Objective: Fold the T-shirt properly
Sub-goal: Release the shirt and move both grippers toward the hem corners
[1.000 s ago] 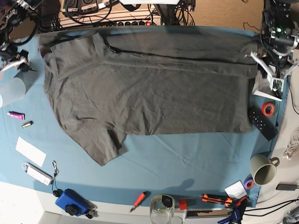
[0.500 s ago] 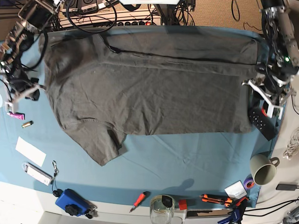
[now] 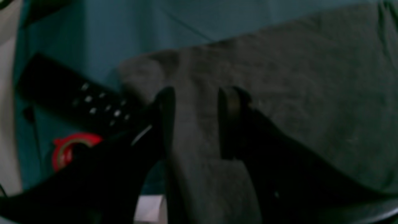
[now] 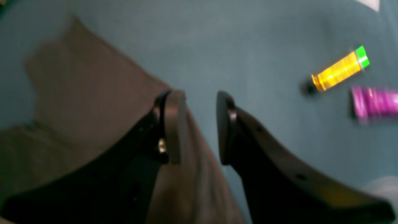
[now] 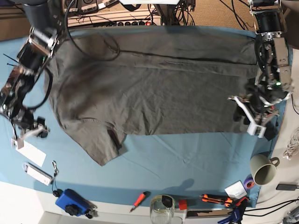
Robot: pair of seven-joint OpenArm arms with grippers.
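Note:
The dark grey-brown T-shirt (image 5: 149,88) lies spread flat on the blue table cloth (image 5: 187,158), with one sleeve (image 5: 105,147) pointing toward the near edge. My left gripper (image 5: 245,116) hovers open over the shirt's near right corner. In the left wrist view the left gripper (image 3: 194,104) has fabric of the T-shirt (image 3: 311,93) lying beneath the gap between its fingers. My right gripper (image 5: 30,133) stands open beside the shirt's left edge. In the right wrist view the right gripper (image 4: 199,109) straddles the edge of the T-shirt (image 4: 87,102), one finger over cloth.
A black remote (image 3: 71,96) and a red tape roll (image 3: 73,146) lie just right of the shirt's corner. A yellow lighter (image 4: 339,70) and a purple one (image 4: 373,101) lie by the right gripper. A mug (image 5: 263,169), a screwdriver (image 5: 139,199), a blue box (image 5: 71,201) and a white card (image 5: 32,151) line the near edge.
Both arms have swung from the shirt's far corners toward the near side, along its left and right edges. Their jaws have stayed apart. The shirt's far left sleeve lies as before.

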